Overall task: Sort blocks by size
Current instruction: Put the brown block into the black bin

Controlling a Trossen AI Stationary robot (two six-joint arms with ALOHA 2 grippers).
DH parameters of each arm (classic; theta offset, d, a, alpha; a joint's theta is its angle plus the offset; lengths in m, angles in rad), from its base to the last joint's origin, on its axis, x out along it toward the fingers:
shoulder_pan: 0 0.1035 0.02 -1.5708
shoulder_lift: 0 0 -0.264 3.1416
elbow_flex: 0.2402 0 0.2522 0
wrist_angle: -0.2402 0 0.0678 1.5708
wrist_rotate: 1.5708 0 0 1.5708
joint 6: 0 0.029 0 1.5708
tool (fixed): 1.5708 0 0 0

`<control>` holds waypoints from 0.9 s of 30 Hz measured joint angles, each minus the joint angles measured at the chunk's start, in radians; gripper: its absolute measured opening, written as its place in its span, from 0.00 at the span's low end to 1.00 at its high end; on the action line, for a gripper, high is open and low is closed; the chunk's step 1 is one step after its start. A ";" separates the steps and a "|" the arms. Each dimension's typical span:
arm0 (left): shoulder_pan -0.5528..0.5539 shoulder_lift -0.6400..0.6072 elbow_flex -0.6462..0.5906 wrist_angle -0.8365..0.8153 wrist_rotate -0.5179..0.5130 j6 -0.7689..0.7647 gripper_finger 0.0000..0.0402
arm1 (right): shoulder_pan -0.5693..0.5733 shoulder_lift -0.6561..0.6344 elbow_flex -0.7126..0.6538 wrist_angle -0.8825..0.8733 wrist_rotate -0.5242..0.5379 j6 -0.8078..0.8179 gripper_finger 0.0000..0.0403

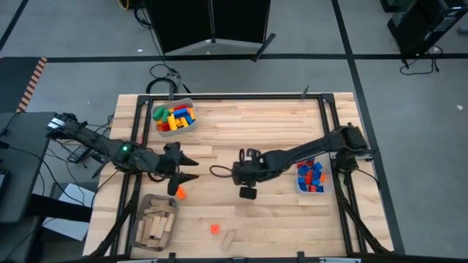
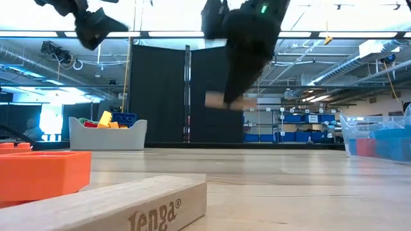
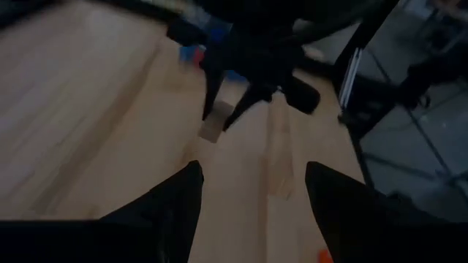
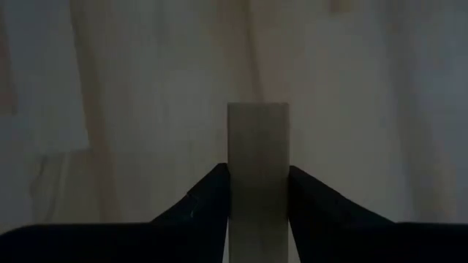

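My right gripper [image 4: 257,175] hangs over the middle of the table [image 1: 238,174], shut on a plain tan wooden block [image 4: 257,139]. The low view shows that block [image 2: 229,101] well above the tabletop. The left wrist view shows it [image 3: 212,126] under the right arm's dark fingers. My left gripper [image 1: 189,168] stands open to the left of it, with nothing between its fingers [image 3: 252,179]. An orange block [image 1: 180,193] lies on the table just near of the left gripper. A red block [image 1: 215,229] and a loose wooden piece [image 1: 229,237] lie by the near edge. My right gripper pinches the wooden block between its two fingers by its two long sides [image 4: 257,191]. The fingers come from above, pointing steeply down, and cross the block, which lies level. Its ends stick out on either side of the fingers. The block is lifted clear of the table.
A grey bin [image 1: 174,119] of coloured studded bricks stands at the far left. A clear bin [image 1: 313,177] with blue and red blocks is at the right. A bin [image 1: 155,221] of wooden pieces sits at the near left. Bare wood [image 1: 285,219] lies between them.
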 joint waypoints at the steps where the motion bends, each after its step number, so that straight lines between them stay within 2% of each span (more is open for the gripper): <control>1: 0.000 0.007 0.000 0.033 -0.010 0.017 0.62 | 0.010 -0.025 0.000 -0.006 0.038 0.008 0.30; 8: 0.002 0.089 0.000 0.268 -0.044 0.069 0.62 | 0.075 -0.183 0.002 0.107 0.433 -0.002 0.30; 12: 0.002 0.177 0.000 0.415 -0.100 0.172 0.62 | 0.082 -0.215 0.002 0.258 0.587 -0.084 0.30; 16: 0.005 0.291 0.000 0.647 -0.231 0.186 0.62 | 0.078 -0.211 0.002 0.375 0.629 -0.272 0.30; 22: 0.041 0.422 0.001 0.960 -0.467 0.257 0.62 | 0.078 -0.211 0.002 0.454 0.686 -0.450 0.30; 25: 0.068 0.462 0.001 1.064 -0.479 0.256 0.62 | 0.076 -0.211 0.002 0.485 0.679 -0.550 0.30; 27: 0.086 0.477 0.008 1.077 -0.475 0.255 0.62 | 0.071 -0.212 0.002 0.493 0.680 -0.572 0.30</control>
